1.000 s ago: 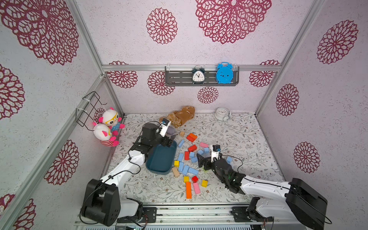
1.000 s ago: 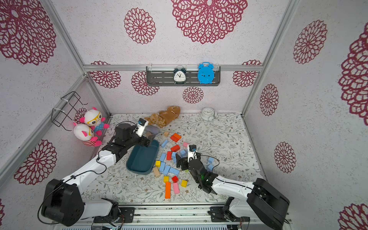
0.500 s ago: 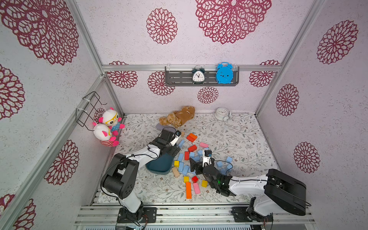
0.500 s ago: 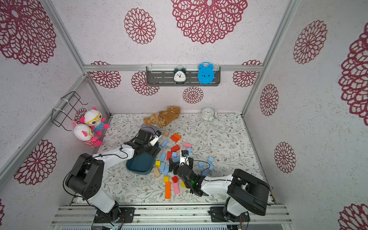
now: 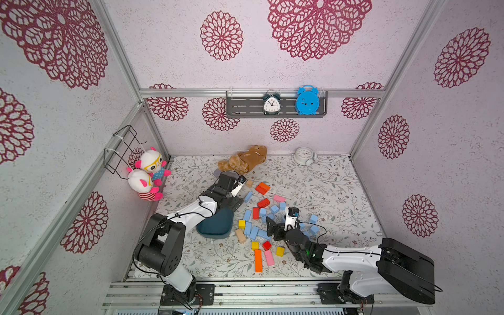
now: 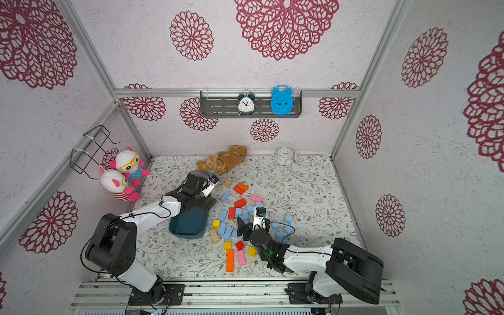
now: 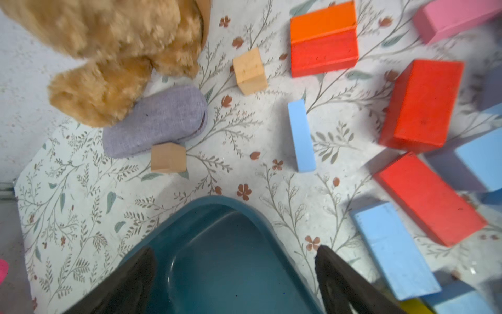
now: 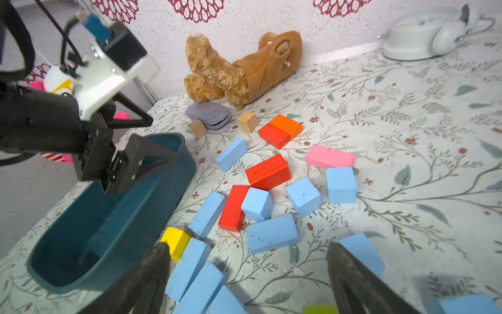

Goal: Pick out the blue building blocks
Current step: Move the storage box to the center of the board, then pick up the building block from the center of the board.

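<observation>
Starting a pick: right jaws gape empty over the blue building blocks [image 8: 271, 233] strewn on the worktop [image 8: 407, 130]; left jaws wait wide above the tray [image 8: 141, 217]. Next, straddle one, close.

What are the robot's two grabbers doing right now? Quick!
Left gripper: open, holding nothing, over the dark teal rounded plastic tray.
Right gripper: open, holding nothing, by the matte light-blue blocks.

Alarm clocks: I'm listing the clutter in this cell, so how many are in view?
3. A dark clock and a blue clock stand on the wall shelf; a white clock rests on the table by the back wall. None looks hidden.
</observation>
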`<move>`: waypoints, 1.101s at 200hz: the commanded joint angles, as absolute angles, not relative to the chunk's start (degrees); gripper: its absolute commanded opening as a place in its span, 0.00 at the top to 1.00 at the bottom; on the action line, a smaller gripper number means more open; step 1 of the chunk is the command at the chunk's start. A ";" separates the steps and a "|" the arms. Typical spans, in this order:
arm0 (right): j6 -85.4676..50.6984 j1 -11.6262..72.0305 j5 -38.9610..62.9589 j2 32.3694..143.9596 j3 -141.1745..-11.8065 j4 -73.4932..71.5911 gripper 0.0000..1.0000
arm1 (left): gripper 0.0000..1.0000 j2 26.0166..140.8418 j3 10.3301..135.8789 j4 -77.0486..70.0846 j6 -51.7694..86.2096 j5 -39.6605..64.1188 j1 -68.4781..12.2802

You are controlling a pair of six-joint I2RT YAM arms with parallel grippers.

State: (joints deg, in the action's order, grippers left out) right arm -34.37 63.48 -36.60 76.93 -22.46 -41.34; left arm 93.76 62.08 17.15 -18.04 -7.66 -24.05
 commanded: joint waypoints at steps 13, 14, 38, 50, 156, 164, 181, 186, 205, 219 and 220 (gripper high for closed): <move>-35.88 64.49 -33.16 79.99 -23.88 -45.09 0.12 | 0.10 99.48 74.55 28.67 -15.24 -0.29 -24.24; -35.91 64.50 -33.23 80.07 -23.90 -45.13 0.12 | 0.11 99.80 74.89 29.01 -15.18 -0.19 -24.25; -36.80 64.69 -33.53 80.96 -23.18 -46.39 0.13 | 0.18 106.26 82.62 34.00 -14.03 -0.09 -24.97; -37.12 64.69 -33.86 80.49 -22.40 -46.89 0.15 | 0.18 108.68 85.25 34.90 -13.61 0.00 -25.35; -41.68 64.85 -37.53 71.77 -15.54 -43.95 0.20 | 0.30 121.85 94.03 41.37 -8.28 0.75 -27.36; -41.87 64.86 -37.53 71.64 -15.23 -44.03 0.20 | 0.33 122.30 94.11 41.39 -8.05 0.71 -27.42; -42.14 64.86 -37.45 71.51 -15.00 -44.38 0.21 | 0.41 123.29 94.38 41.28 -7.46 0.66 -27.35; -42.10 64.86 -37.44 71.37 -15.00 -44.47 0.22 | 0.43 123.56 94.49 41.36 -7.32 0.89 -27.40; -42.14 64.87 -37.27 70.98 -14.86 -44.48 0.24 | 0.52 124.34 94.77 41.48 -6.29 1.94 -27.42; -41.93 64.95 -37.41 70.53 -14.72 -44.40 0.25 | 0.57 124.60 94.99 41.35 -5.51 2.68 -27.39; -41.93 64.95 -37.38 70.51 -14.70 -44.43 0.25 | 0.57 124.62 95.05 41.37 -5.44 2.75 -27.41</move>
